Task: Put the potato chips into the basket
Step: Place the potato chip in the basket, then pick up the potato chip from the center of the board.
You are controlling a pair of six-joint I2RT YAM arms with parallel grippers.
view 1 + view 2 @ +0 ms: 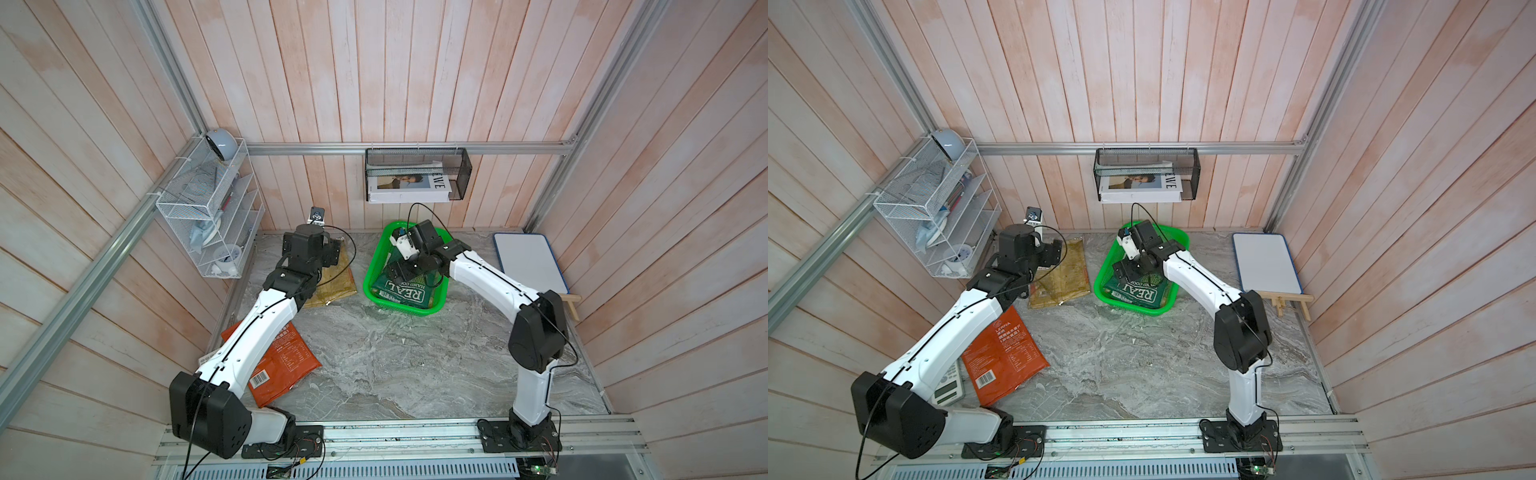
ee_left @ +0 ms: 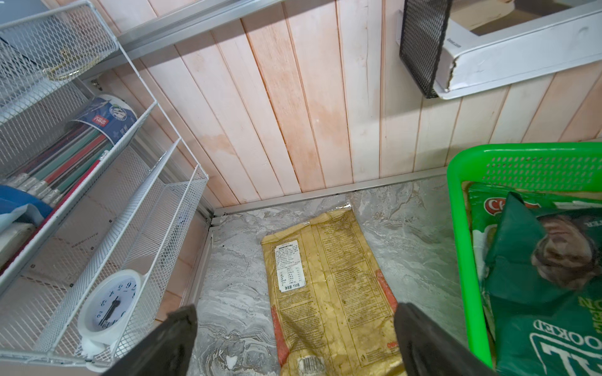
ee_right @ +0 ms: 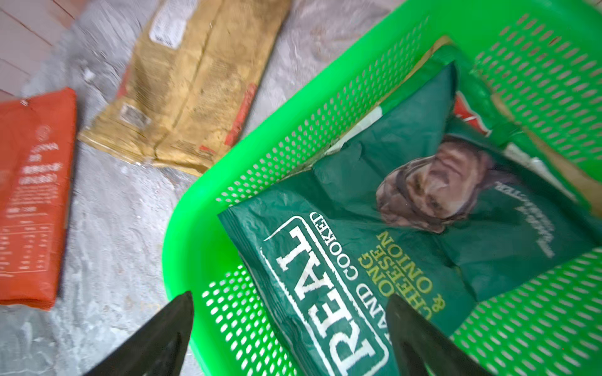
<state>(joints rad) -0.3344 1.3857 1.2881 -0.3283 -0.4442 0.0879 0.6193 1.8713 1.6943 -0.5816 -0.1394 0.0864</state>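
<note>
Positions ref. basket, L to R.

1. Rack [image 1: 210, 216]: on side wall, far left of basket. Clock [image 2: 109, 302] in lowest tier.
2. Calculator [image 1: 948, 384]: on table, far left of basket, toward arm bases, partly under L arm.
3. Orange bag [image 1: 282, 365]: flat on table, barcode side up, well left of basket, toward arm bases. L arm crosses above it. Outside basket.
4. L gripper [image 2: 294, 312]: jaws wide apart, nothing between. Hovers over yellow bag, left of basket. No contact seen.
5. Yellow bag [image 2: 329, 276]: flat on table, label side up, just left of basket. A strip of table shows between bag and basket wall. Outside basket.
6. Basket [image 1: 368, 282]: on table by back wall.
7. Green bag [image 3: 358, 260]: inside basket, face up, crumpled, "REAL" print legible, topmost item. Lighter bag [image 2: 488, 203] w/ red logo lies under it, also inside. Tan edge shows beneath at far end; cannot tell what it is.
8. R gripper [image 3: 290, 296]: jaws wide apart, empty, above green bag, over basket. Wrist view blurred.
9. Mesh bin [image 1: 415, 174]: on back wall above basket, book inside.
10. Whiteboard [image 1: 532, 262]: right of basket, by side wall. Easel [image 1: 1287, 301] at its near edge.
</note>
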